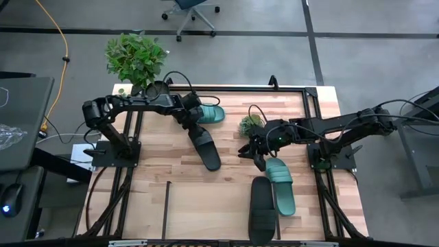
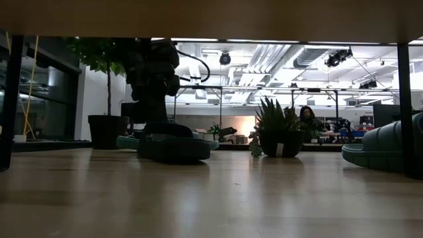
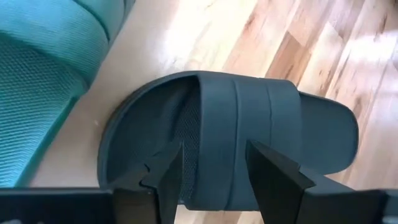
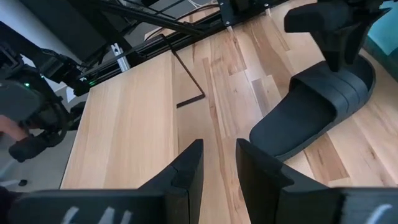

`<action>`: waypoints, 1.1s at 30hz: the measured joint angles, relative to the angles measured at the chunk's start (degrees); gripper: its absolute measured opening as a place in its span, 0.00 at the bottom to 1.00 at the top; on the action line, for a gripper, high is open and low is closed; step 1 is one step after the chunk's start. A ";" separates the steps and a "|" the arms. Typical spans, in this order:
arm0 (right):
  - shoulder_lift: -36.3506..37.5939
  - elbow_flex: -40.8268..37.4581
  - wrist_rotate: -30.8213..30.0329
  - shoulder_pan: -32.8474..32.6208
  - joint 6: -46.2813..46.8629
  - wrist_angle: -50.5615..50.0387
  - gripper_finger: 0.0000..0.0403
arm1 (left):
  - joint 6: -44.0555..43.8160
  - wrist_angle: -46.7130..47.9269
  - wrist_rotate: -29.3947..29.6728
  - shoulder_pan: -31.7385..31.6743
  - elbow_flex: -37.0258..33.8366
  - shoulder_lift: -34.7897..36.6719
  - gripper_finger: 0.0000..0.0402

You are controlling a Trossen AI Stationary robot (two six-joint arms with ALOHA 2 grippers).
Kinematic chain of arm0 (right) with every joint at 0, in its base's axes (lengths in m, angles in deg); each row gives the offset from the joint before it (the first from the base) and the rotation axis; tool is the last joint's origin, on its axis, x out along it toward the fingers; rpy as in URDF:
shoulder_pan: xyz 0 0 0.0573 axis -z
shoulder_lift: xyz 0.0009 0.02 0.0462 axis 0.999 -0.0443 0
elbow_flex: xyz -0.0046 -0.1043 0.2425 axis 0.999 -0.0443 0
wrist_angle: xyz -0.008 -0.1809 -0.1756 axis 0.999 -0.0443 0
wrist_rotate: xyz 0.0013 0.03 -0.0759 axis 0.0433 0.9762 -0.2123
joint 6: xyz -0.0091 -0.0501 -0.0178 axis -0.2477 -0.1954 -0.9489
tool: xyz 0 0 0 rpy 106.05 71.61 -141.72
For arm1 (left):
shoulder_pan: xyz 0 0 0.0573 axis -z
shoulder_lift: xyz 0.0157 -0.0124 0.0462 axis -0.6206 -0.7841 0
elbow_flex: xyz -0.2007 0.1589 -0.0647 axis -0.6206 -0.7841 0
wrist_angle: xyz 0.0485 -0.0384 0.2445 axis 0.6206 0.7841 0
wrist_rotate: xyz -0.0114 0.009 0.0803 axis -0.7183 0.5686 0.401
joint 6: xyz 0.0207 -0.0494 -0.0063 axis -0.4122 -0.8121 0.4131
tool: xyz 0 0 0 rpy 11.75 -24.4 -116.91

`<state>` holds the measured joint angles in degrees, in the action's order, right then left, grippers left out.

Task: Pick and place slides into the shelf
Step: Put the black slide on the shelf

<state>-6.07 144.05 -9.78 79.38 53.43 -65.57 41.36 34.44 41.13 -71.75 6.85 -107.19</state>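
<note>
Here, left hand (image 3: 211, 180) slightly parted, fingers astride the strap of a black slide (image 3: 249, 143), teal slide (image 3: 43, 74) just beside it, right hand (image 4: 217, 168) empty, narrowly open.

The toe of the upper black slide (image 1: 203, 143) is covered by the left tool (image 1: 193, 117) in the high view. The lower black slide (image 1: 262, 209) is cut off by the frame edge.

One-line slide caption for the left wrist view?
Left pincer open, straddling the strap of a black slide beside a teal slide.
</note>
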 joint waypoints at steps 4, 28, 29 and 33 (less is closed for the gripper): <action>0.00 0.00 0.00 -0.15 0.84 0.00 0.21 | -0.02 0.04 1.16 -0.02 0.00 0.00 0.41; 0.00 0.00 0.63 -0.35 0.53 -0.39 0.21 | -3.24 -3.51 -9.78 0.00 0.00 -4.74 0.41; 0.00 0.01 0.64 -0.35 0.22 -0.44 0.21 | -3.22 -3.52 -10.60 0.00 0.00 -4.74 0.41; 0.00 0.00 0.63 -0.35 -0.22 -0.44 0.21 | -3.19 -3.48 -12.00 0.02 0.00 -4.74 0.41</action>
<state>-6.07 144.05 -9.15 79.03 53.21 -66.01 38.18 30.96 29.14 -71.73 6.85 -111.93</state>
